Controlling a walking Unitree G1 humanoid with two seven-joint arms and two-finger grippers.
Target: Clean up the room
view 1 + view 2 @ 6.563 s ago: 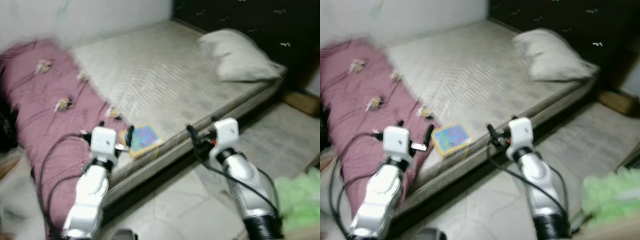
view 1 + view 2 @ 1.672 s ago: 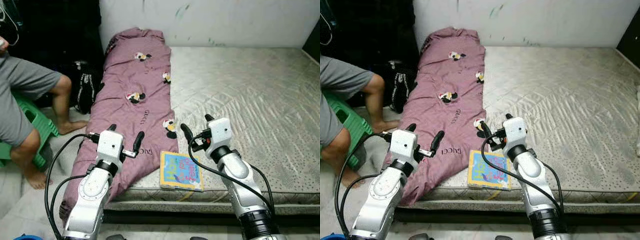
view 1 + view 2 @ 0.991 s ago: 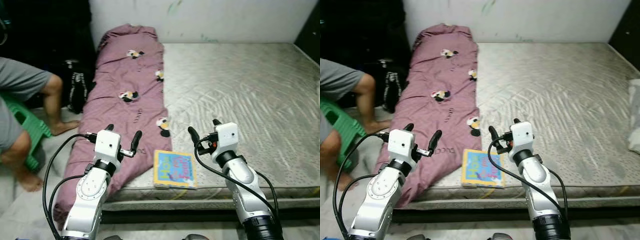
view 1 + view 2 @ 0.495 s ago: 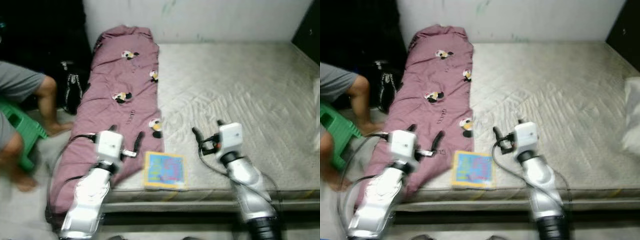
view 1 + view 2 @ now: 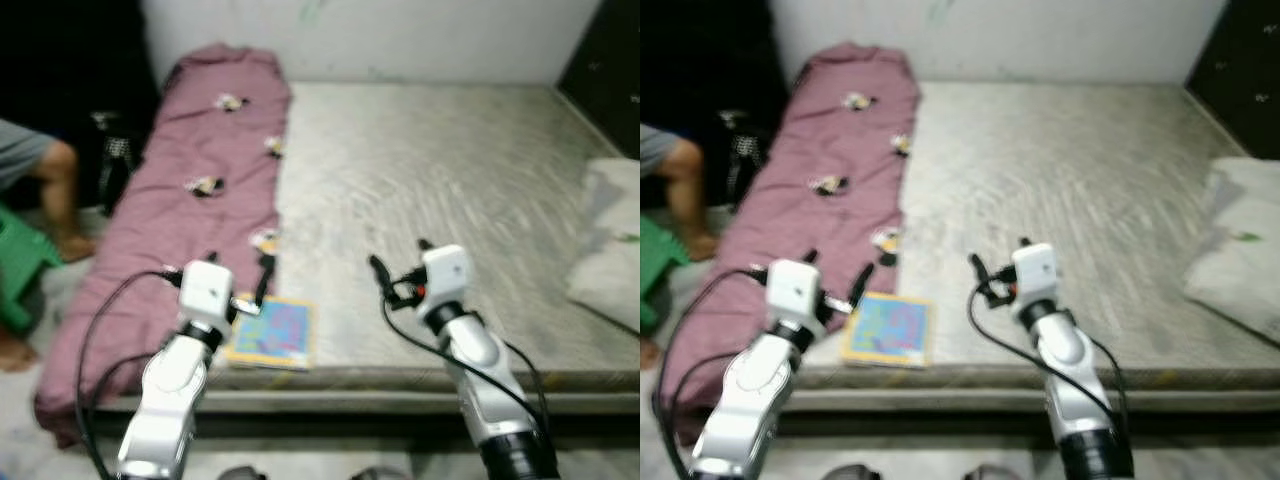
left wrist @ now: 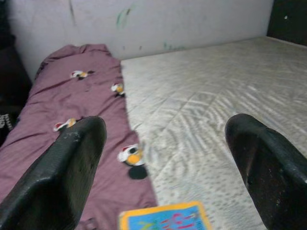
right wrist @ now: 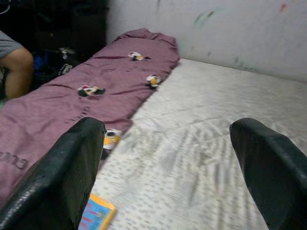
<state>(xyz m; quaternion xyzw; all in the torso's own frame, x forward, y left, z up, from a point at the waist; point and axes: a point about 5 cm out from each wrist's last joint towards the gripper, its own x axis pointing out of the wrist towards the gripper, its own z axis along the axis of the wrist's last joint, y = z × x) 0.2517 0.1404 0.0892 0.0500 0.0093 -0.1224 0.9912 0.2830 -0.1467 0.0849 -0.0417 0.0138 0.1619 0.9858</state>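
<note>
Person: a bent leg (image 5: 55, 195) on a green stool (image 5: 18, 268), well off to the left gripper's left.
Blanket: the mauve blanket (image 5: 190, 160) runs ahead of the left gripper, along the mattress's left edge.
Left gripper (image 5: 236, 278): fingers apart, holding nothing, above the near mattress edge.
Book: the colourful book (image 5: 270, 333) lies flat just below and right of it, at the blanket's edge.
Mattress: bare grey mattress (image 5: 440, 160) spreads ahead of both grippers.
Right gripper (image 5: 400, 265): fingers spread, empty, over the mattress.
Pillow: a pale shape, probably a pillow (image 5: 607, 245), blurred, far right.

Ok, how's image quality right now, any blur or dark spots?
Both eye views are softly motion-blurred; the book cover print is unreadable. The left wrist view is sharper on the blanket, its near fingers out of focus. The right wrist view goes dark at the far corner.
</note>
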